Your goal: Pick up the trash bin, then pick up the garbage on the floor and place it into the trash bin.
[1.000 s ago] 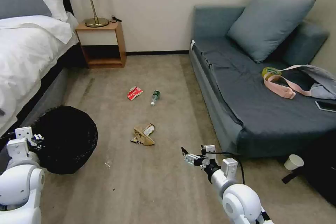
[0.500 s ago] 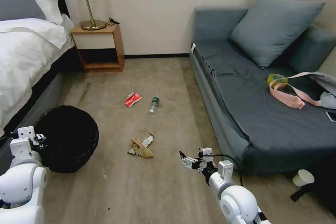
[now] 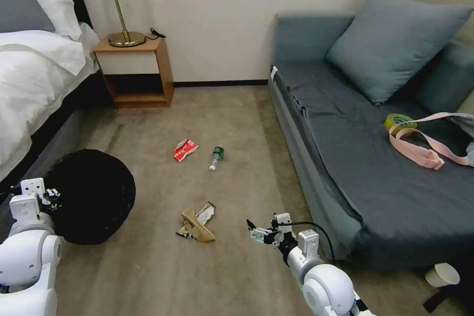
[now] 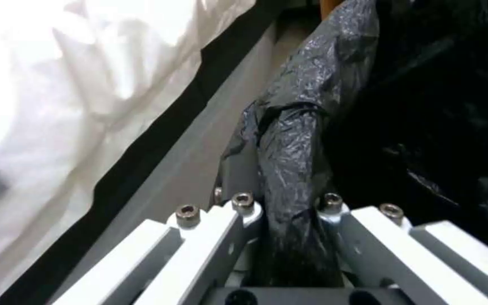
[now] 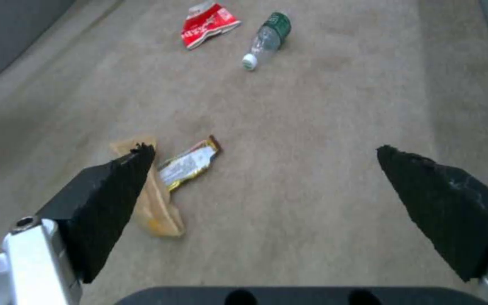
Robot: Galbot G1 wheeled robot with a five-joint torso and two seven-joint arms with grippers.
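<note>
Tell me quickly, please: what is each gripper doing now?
Left gripper: shut on the rim of the trash bin.
Right gripper: open, holding nothing, above the floor.

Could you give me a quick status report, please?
Left hand shut on round black-bagged trash bin. Right hand open above carpet. Crumpled tan paper on floor beside it. Path unobstructed.

Premises: a bedroom, hotel-style. White-linen bed at left, wooden nightstand bearing a brass lamp at far wall, grey-blue sofa at right, beige carpet.
</note>
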